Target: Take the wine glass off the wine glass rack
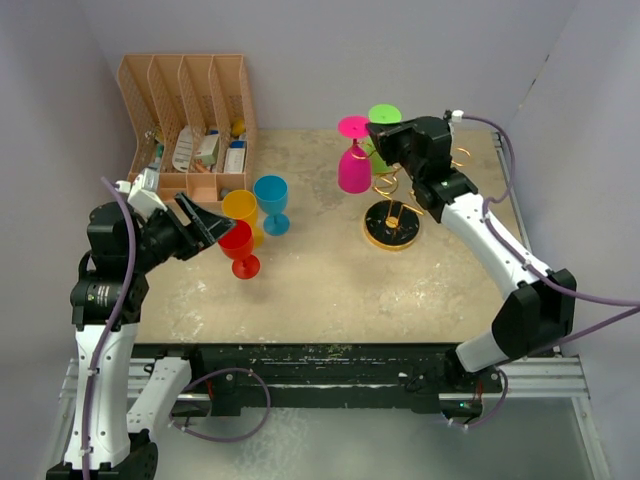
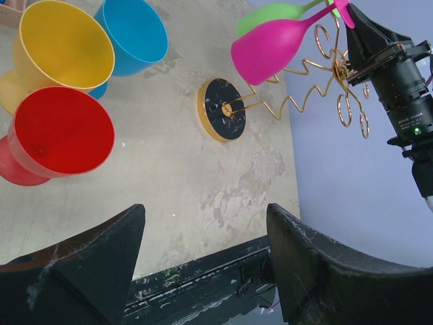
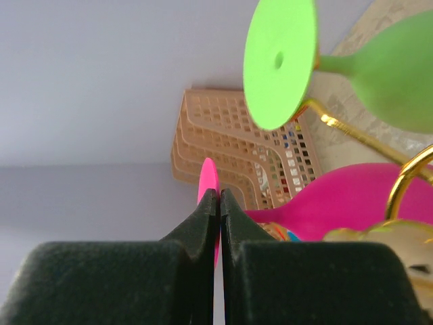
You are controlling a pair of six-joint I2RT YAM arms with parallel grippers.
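Hanging bowl-down in the upper middle of the top view, the pink wine glass [image 1: 354,168] is held by its flat foot, on whose thin edge the jaws of the right gripper [image 3: 220,200] are pressed shut. The glass is seen just left of the gold loops of the wine glass rack [image 2: 220,112], clear of the table [image 1: 330,285]. Whether its stem lies in a loop cannot be told. A green glass [image 3: 279,61] is hung upside down on the rack just behind it. At the left of the top view, the left gripper [image 2: 203,217] is held with its jaws spread wide and nothing between them. A red glass [image 2: 61,132], a yellow glass [image 2: 64,44] and a blue glass [image 2: 132,30] are stood upright close together just before it.
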